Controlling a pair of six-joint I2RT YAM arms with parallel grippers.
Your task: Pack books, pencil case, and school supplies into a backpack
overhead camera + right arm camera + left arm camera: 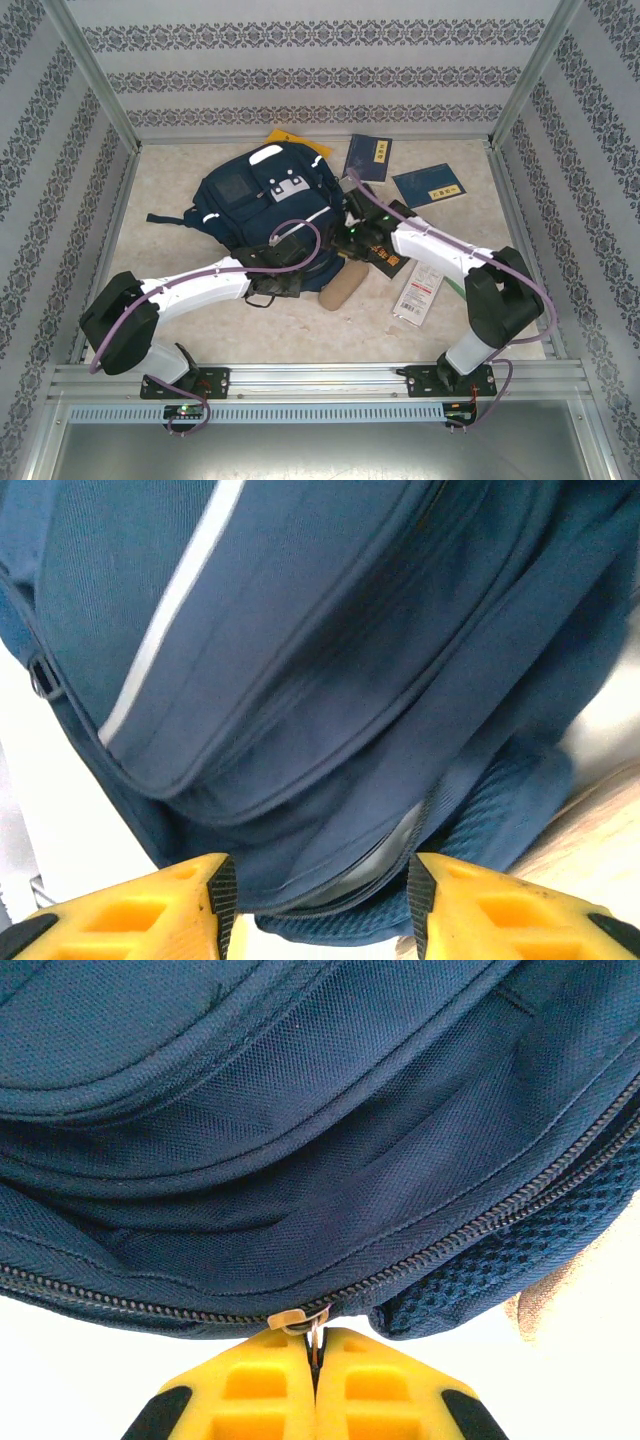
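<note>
Lying nr backpack (240, 200): 4 books (368, 157), 1 pencil case (340, 288).

a robot lab cell: aluminium frame (320, 378), wallpapered panels (300, 60), beige tabletop (300, 325).

We see a pale table (200, 320) with a big blue backpack (265, 200) lying on it. Behind the backpack lies a yellow book (300, 143). To the right of the backpack lie a first blue book (368, 157), a second blue book (427, 186), a black book (385, 257) and a white packet (418, 292). A brown pencil case (342, 287) lies just in front of the backpack.
</note>
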